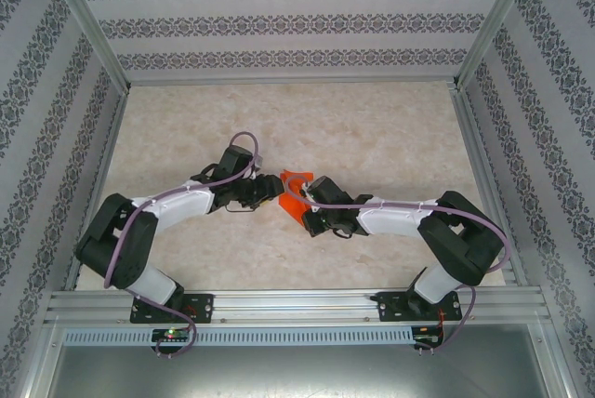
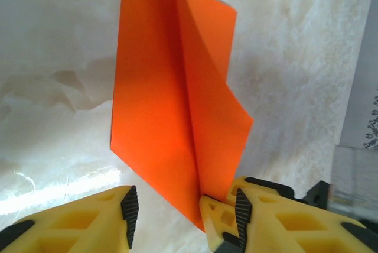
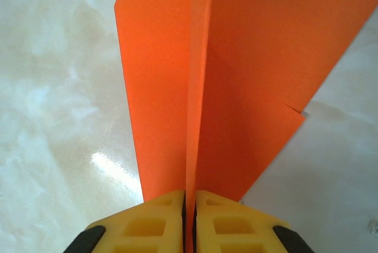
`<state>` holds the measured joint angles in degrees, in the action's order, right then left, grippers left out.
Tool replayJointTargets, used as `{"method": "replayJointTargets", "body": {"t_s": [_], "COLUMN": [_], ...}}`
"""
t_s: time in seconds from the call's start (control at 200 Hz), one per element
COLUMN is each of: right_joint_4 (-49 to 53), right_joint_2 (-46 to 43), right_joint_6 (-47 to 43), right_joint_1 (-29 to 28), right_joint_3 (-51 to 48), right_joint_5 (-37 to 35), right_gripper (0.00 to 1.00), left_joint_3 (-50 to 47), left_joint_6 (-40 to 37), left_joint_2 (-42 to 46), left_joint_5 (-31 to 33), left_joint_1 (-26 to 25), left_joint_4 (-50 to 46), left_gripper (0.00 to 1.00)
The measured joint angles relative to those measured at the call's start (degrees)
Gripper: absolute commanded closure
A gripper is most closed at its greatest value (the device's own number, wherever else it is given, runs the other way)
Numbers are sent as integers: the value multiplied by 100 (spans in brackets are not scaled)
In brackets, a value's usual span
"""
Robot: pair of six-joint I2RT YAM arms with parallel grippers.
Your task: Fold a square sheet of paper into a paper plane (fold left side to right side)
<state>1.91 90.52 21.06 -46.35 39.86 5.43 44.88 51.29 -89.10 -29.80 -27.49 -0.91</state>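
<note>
Marbled tabletop (image 1: pixel 372 128) stretches open all round both hands. The folded orange sheet of paper (image 3: pixel 254 75) stands ahead of the right hand (image 3: pixel 189 203), which is clamped on its crease; the parted fingers of the left hand (image 2: pixel 184 207) are empty.

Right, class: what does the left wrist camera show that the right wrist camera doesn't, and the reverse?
Left wrist, not right wrist: the left pincer, its jaws apart, with nothing between them. Right wrist, not left wrist: a close view of the right pincer shut on the paper's upright middle fold. Both: the orange paper with that raised fold, over the pale marbled table.
</note>
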Motion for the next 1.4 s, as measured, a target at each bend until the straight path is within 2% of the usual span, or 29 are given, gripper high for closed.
{"method": "replayJointTargets", "body": {"t_s": [0.32, 0.809, 1.249, 1.399], "right_joint_4": [-11, -42, -111, -129], "right_joint_2": [0, 20, 37, 2], "right_joint_6": [2, 0, -2, 0], "right_joint_1": [9, 11, 50, 138], "right_joint_3": [-28, -42, -70, -92], "right_joint_5": [0, 2, 131, 262], "right_gripper": [87, 87, 82, 76], "left_joint_3": [240, 682, 807, 811], "left_joint_6": [2, 9, 15, 15], "left_joint_2": [-815, -1521, -1641, -1652], "left_joint_5": [-221, -326, -365, -363], "left_joint_1": [-160, -258, -269, -275], "left_joint_4": [334, 570, 612, 614], "left_gripper": [53, 53, 54, 54]}}
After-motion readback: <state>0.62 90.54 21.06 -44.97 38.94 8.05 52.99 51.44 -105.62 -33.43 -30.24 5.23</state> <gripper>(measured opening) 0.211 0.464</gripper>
